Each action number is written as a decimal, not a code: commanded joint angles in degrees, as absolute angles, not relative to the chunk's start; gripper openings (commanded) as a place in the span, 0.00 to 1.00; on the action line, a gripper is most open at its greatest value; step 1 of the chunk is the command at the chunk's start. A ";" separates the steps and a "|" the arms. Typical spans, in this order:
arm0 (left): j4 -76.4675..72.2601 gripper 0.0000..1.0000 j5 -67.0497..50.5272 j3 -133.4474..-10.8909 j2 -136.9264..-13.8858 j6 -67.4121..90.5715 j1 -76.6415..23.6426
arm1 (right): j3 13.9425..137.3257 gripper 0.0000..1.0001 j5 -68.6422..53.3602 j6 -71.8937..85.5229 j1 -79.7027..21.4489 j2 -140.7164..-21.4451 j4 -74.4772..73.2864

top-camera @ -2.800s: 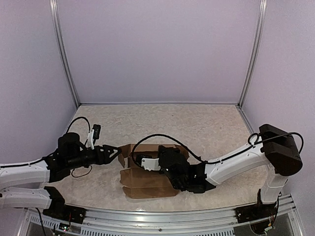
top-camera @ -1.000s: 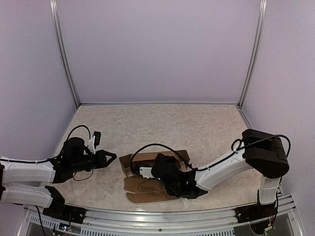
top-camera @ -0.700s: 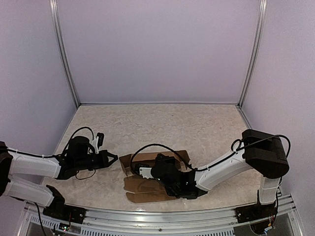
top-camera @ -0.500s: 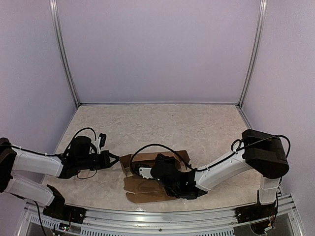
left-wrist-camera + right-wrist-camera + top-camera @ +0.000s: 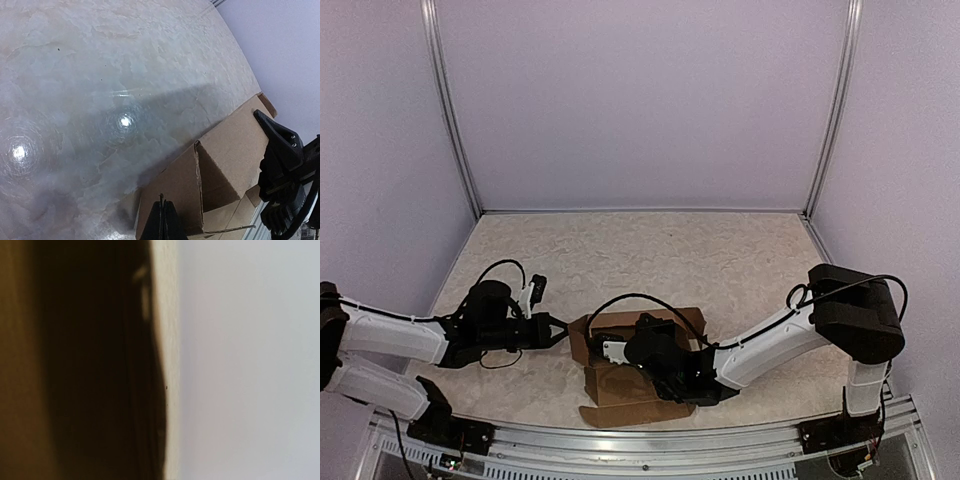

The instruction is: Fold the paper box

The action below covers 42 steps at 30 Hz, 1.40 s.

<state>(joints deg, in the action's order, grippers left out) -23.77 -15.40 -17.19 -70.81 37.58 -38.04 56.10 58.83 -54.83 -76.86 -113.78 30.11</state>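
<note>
The paper box (image 5: pixel 638 385) sits at the table's (image 5: pixel 720 250) 6 o'clock, half formed. The left claw (image 5: pixel 558 328), pinched shut, should nudge the 9 o'clock flap (image 5: pixel 170 190) inward while the right claw (image 5: pixel 612 352), also shut, pins the base.

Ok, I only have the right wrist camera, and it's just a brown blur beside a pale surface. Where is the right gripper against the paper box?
Observer: The left wrist view shows the right gripper right at the edge of a raised panel of the paper box.
Operator: And the other arm?
Observer: The left gripper is shut, its tip at the box's left wall.
Operator: Is the box flat?
Observer: No. From the top, its left and far walls stand, and a flap lies flat toward the near edge.
</note>
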 commanded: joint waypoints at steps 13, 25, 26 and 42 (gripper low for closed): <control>-17.98 0.00 -11.09 -18.03 -66.09 35.09 -39.89 | 56.69 0.00 60.15 -53.51 -77.80 -114.45 29.63; -14.14 0.00 -9.53 -19.16 -65.61 33.84 -39.02 | 57.28 0.00 60.53 -53.71 -78.42 -114.57 29.05; -13.89 0.00 -9.56 -19.16 -65.51 33.84 -39.02 | 57.34 0.00 60.62 -53.70 -78.40 -114.57 28.94; -3.38 0.23 -5.70 -21.95 -63.19 34.64 -38.96 | 59.55 0.00 61.83 -53.27 -78.43 -116.03 27.05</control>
<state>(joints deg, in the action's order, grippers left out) -9.04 -8.67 -19.99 -64.01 35.16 -39.24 58.24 60.71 -54.37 -77.80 -114.59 28.36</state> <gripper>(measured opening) 0.203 0.005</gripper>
